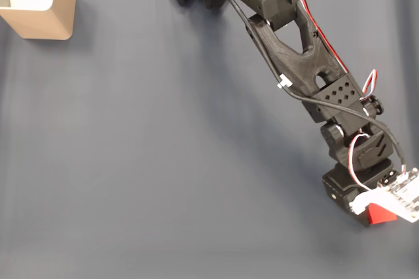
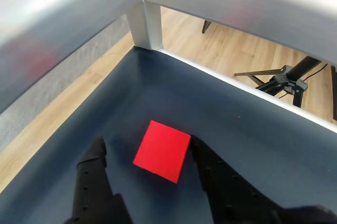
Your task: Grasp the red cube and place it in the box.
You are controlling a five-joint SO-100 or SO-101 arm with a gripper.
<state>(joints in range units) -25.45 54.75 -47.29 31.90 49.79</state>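
Dark blue-grey matting covers the counter (image 1: 163, 161), and in the wrist view we see pale wooden flooring beyond its edge, an aluminium frame post (image 2: 145, 24) at the corner, and a black tripod (image 2: 281, 82) standing on the floor. In the fixed view the black arm (image 1: 288, 50) reaches from the top edge down toward the lower right corner, red and white wires running along it. The red cube (image 2: 162, 150) lies flat on the matting near that lower right corner; in the fixed view we see just part of it (image 1: 378, 215) peeking out beneath the wrist and its white connector. In the wrist view the gripper (image 2: 147, 148) is spread apart, one black finger (image 2: 95, 166) to the left of the cube and the other (image 2: 210, 171) close on its right, neither visibly pressing against it. The box (image 1: 39, 4), tan with white padding inside, sits in the upper left corner of the fixed view, well apart from the cube.
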